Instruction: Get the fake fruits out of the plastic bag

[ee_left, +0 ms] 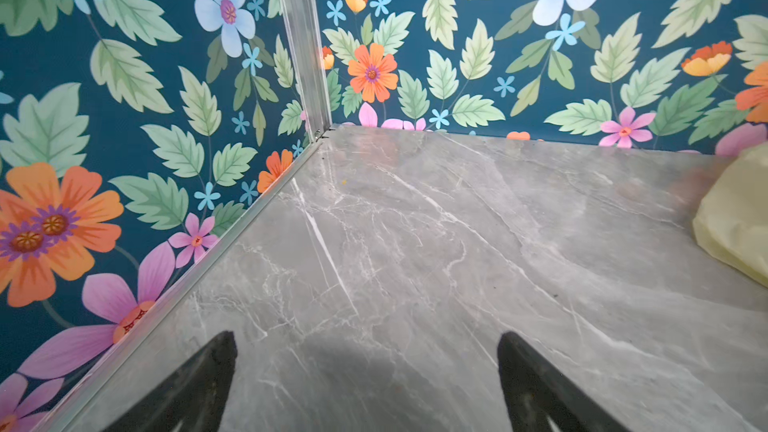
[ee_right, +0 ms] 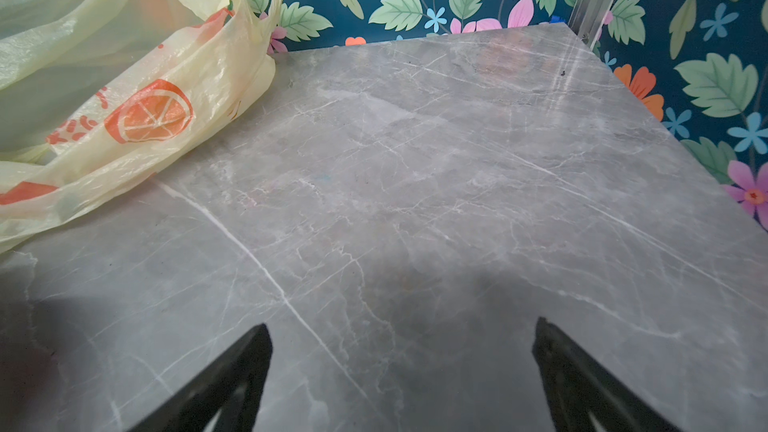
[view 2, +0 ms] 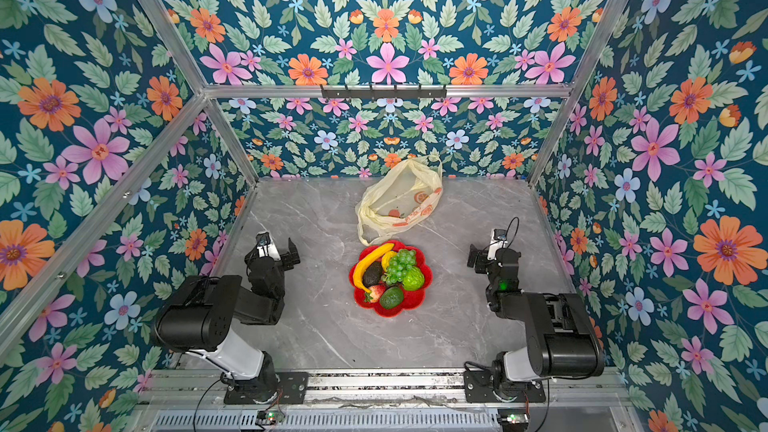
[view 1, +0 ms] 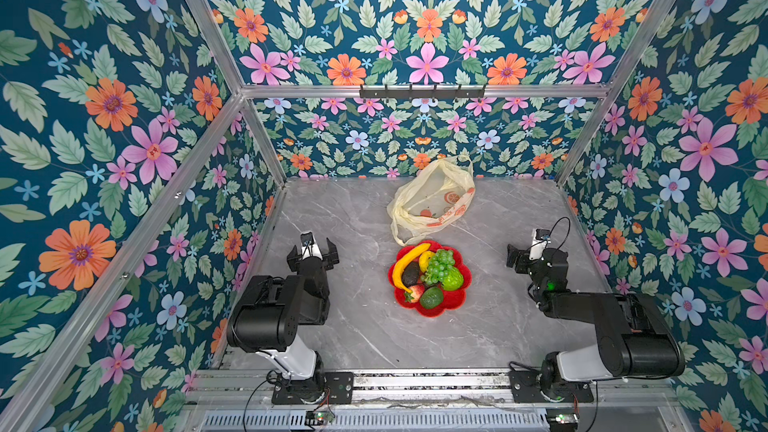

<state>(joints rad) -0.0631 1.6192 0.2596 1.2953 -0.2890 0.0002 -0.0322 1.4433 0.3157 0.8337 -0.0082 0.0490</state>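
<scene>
1. Lying together in one heap, the fake fruits [view 1: 430,278] fill a red flower-shaped plate [view 1: 453,306] near the middle of the grey marble table [view 1: 357,326]. All of them are outside the plastic bag [view 1: 432,197].
2. A long yellow banana [view 1: 409,261] curves along the left side of the heap, with a dark avocado [view 1: 411,274] against it. A small lemon [view 1: 424,259] and a green grape bunch [view 1: 440,265] lie at the far side.
3. On the right sits a bumpy bright green fruit [view 1: 452,278]. At the near side lie a red strawberry [view 1: 415,293] and a dark green fruit [view 1: 432,297].
4. The bag is thin, crinkled, translucent cream-yellow with orange fruit-slice prints. It lies slack just behind the plate, near the back wall, and one loop handle reaches close to the plate's far rim.
5. The left gripper [ee_left: 367,336] is spread wide with nothing in it, over bare table, well apart from the plate.
6. The right gripper [ee_right: 402,324] is also spread wide and empty, on the opposite side.
</scene>
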